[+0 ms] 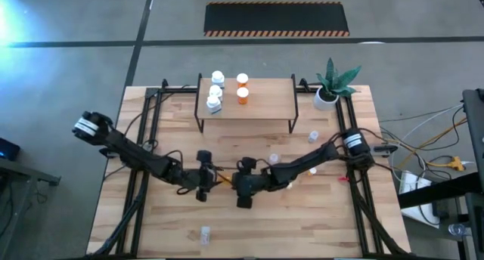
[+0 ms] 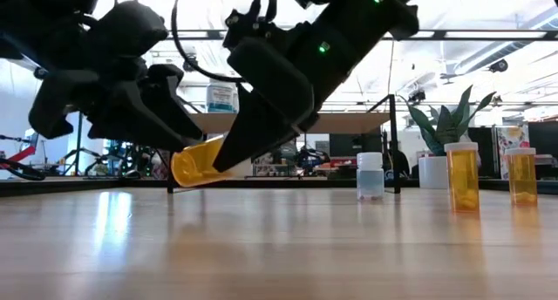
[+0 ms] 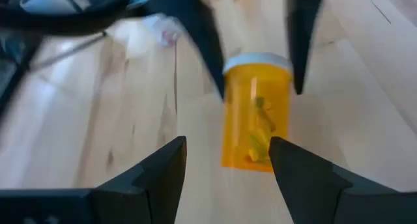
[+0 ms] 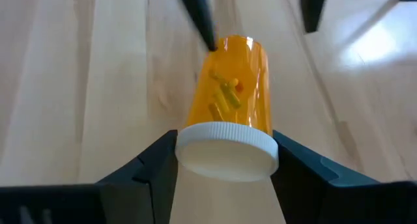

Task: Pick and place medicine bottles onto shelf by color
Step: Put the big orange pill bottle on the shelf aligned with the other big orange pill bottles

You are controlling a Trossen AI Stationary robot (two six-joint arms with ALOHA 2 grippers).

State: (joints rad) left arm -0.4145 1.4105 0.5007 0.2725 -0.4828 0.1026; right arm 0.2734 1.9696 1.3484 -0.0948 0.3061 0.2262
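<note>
Item, one orange bottle (image 4: 229, 97), mid-table: we hold its base in our left gripper (image 3: 227, 160) while our right gripper (image 4: 225, 160) clamps its cap, evidently a handover toward the shelf (image 1: 265, 109).

Legible text: we find none. A bottle (image 2: 222, 97) on the shelf (image 2: 349, 122), upper centre of the low view, carries a label too blurred to read.
</note>
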